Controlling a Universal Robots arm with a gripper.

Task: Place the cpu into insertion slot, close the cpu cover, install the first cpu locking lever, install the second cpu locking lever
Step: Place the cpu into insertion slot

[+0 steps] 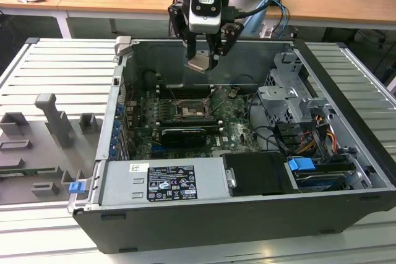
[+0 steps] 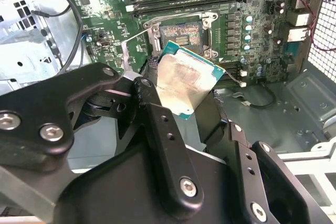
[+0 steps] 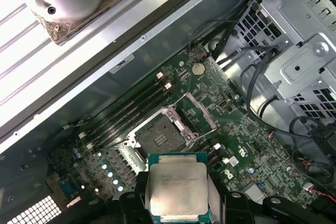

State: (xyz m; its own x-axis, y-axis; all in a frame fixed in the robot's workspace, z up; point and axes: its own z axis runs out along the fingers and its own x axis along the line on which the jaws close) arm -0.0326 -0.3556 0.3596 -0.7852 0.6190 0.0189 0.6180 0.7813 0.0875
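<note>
Hand (image 1: 202,60) is clamped on the cpu (image 1: 199,64), gripping two opposite edges. The cpu hangs well above the insertion slot (image 1: 187,112) and a little off to one side of it, toward the far wall of the computer case (image 1: 260,217). You likely want the edge grip because it keeps the pads off the chip's underside and leaves the metal top clear in both wrist views (image 2: 184,80) (image 3: 176,187).

The slot (image 3: 160,137) lies open and bare, showing a dark centre and a silvery rim. The cpu cover (image 3: 201,109) stands swung up just beside it, which leaves the way down free. The memory slots (image 3: 131,111) run just beside the slot on the other side. A long black card (image 1: 184,135) lies near the slot. The case rests on a ribbed grey surface (image 1: 55,66).

Hard to make out:
- The fingers (image 2: 157,124) cover the gripped edges, so you cannot check how deep the chip sits in them.
- The chip's near edge is cut off in the first wrist view.
- You cannot tell whether the chip is level with the slot.
- The locking levers are thin wires beside the slot, and I cannot trace them with certainty.
- The slot's contacts are too fine to read.
</note>
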